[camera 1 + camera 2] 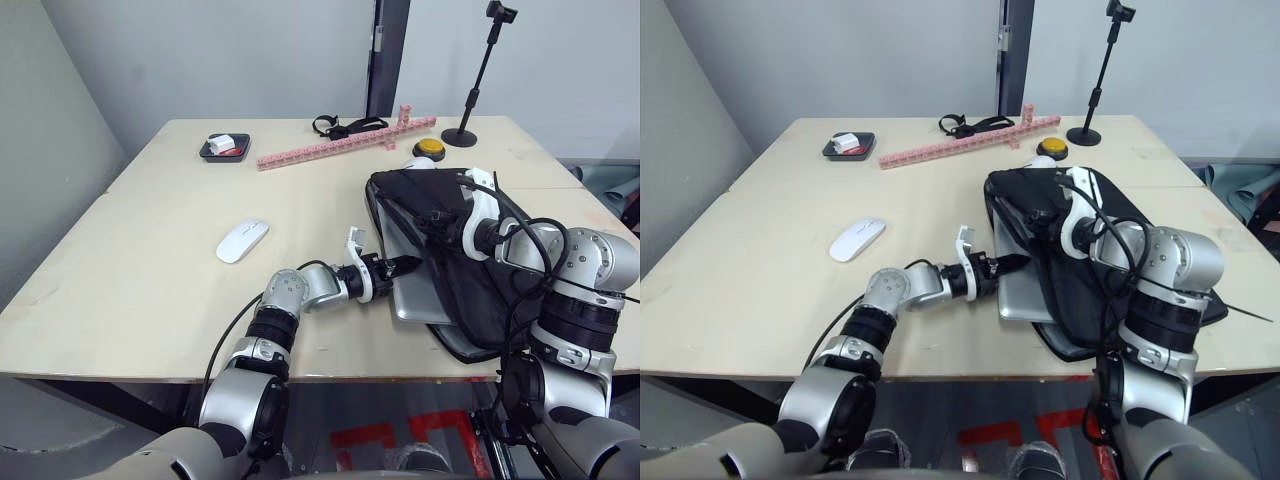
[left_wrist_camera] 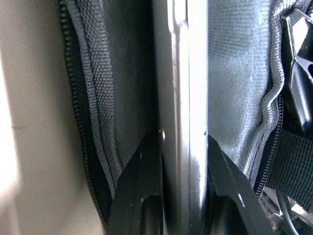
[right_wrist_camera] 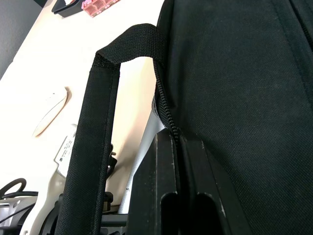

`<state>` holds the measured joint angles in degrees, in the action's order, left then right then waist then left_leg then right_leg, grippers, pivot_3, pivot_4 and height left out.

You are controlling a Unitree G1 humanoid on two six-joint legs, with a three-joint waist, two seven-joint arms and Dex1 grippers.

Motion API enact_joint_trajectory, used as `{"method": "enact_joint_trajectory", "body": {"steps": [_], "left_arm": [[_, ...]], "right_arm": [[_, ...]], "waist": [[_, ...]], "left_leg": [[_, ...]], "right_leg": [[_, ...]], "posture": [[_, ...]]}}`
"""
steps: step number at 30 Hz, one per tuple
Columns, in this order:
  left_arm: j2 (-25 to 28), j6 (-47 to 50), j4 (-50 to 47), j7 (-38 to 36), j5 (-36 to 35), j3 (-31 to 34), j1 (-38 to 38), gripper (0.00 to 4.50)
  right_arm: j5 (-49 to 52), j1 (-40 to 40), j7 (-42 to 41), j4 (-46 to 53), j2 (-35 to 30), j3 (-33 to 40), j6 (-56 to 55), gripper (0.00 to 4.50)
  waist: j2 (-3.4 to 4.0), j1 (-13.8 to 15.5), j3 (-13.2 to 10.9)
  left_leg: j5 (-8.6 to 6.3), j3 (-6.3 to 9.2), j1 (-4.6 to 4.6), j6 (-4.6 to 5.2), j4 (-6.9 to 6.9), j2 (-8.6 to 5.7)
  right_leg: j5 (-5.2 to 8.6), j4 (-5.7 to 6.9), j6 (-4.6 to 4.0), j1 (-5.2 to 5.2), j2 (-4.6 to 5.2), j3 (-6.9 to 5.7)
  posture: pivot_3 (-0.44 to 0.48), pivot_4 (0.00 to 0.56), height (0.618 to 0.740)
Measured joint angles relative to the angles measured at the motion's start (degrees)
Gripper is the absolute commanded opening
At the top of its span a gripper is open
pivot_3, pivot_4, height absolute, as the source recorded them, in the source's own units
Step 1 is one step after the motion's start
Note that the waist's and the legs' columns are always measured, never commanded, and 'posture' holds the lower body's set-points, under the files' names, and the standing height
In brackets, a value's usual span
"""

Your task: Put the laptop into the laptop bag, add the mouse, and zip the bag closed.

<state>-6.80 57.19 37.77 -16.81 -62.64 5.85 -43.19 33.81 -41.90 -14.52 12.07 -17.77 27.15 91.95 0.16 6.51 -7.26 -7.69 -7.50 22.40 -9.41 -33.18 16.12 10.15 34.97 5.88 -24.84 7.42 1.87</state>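
Observation:
The silver-grey laptop (image 1: 414, 296) lies partly inside the open black laptop bag (image 1: 415, 190) at the right of the table, its near corner still sticking out. My left gripper (image 1: 405, 267) is shut on the laptop's left edge; in the left wrist view both fingers (image 2: 142, 186) clamp that thin metal edge (image 2: 181, 98) between the bag's grey lining. My right gripper (image 1: 441, 218) is shut on the bag's upper flap at its zipper edge (image 3: 166, 115), holding it raised beside a strap handle (image 3: 98, 122). The white mouse (image 1: 242, 240) rests on the table left of the bag, apart from both grippers.
At the back stand a black tray (image 1: 224, 147) with small items, a long pink block bar (image 1: 345, 143), a black strap (image 1: 345, 126), a yellow button (image 1: 429, 148) and a black camera stand (image 1: 462, 135). The table's front edge (image 1: 330, 378) runs just behind my arms.

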Motion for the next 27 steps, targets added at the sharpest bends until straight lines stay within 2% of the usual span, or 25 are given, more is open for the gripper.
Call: {"method": "enact_joint_trajectory", "body": {"steps": [3,8,13,22,23,24,27], "left_arm": [[0.1,1.5,-2.6,-0.3,0.6,0.0,0.1,3.00],[1.8,6.9,-8.9,-1.0,0.4,1.0,2.5,3.00],[4.8,12.0,-11.1,-1.2,0.4,3.8,3.0,3.00],[4.7,16.8,-14.0,-1.3,0.6,4.3,4.2,3.00],[4.4,17.1,-14.0,-1.2,0.6,4.3,4.5,2.52],[4.2,17.2,-14.0,-1.1,0.8,4.3,4.9,2.28],[3.7,17.3,-14.0,-1.1,2.0,4.4,5.3,1.19]], "right_arm": [[0.0,0.0,-0.1,0.0,-0.1,0.0,0.0,0.00],[0.0,-0.3,-0.8,-0.4,-1.3,-0.3,-0.2,0.00],[0.0,-0.3,-1.3,-1.0,-2.4,-0.7,-0.7,0.00],[0.1,-0.6,-2.9,-2.6,-4.6,-2.3,-0.7,0.00],[0.1,-0.6,-3.0,-2.6,-4.6,-2.4,-0.7,0.00],[0.1,-0.6,-3.0,-2.6,-4.7,-2.4,-0.7,0.00],[0.1,-0.6,-3.0,-2.6,-4.7,-2.4,-0.7,0.00]], "waist": [[0.00,0.0,0.0],[0.00,0.0,0.0],[0.01,0.0,0.0],[0.01,0.3,0.0],[0.01,0.3,0.0],[0.01,0.3,0.0],[0.01,0.3,0.0]], "left_leg": [[0.00,0.00,0.02,0.00,0.00,0.00],[0.00,0.01,0.02,-0.01,0.03,0.00],[0.00,0.01,0.00,-0.04,0.01,0.00],[0.00,0.01,0.03,-0.04,0.04,0.00],[0.01,0.01,0.03,-0.04,0.04,0.00],[0.00,0.01,0.03,-0.04,0.03,0.00],[0.00,0.01,0.02,-0.04,0.03,0.00]], "right_leg": [[0.00,-0.01,0.00,0.00,0.00,0.00],[0.00,-0.02,0.00,-0.01,0.00,-0.01],[0.03,-0.02,-0.05,0.00,0.00,-0.01],[0.03,-0.04,-0.05,-0.01,0.00,-0.02],[0.03,-0.04,-0.05,-0.01,-0.01,-0.02],[0.03,-0.04,-0.05,-0.01,0.00,-0.01],[0.03,-0.03,-0.05,-0.01,0.00,-0.01]], "posture": [[0.000,0.150,0.740],[0.000,0.150,0.740],[0.000,0.150,0.740],[0.000,0.150,0.740],[0.000,0.150,0.740],[0.000,0.150,0.740],[0.000,0.150,0.740]]}}
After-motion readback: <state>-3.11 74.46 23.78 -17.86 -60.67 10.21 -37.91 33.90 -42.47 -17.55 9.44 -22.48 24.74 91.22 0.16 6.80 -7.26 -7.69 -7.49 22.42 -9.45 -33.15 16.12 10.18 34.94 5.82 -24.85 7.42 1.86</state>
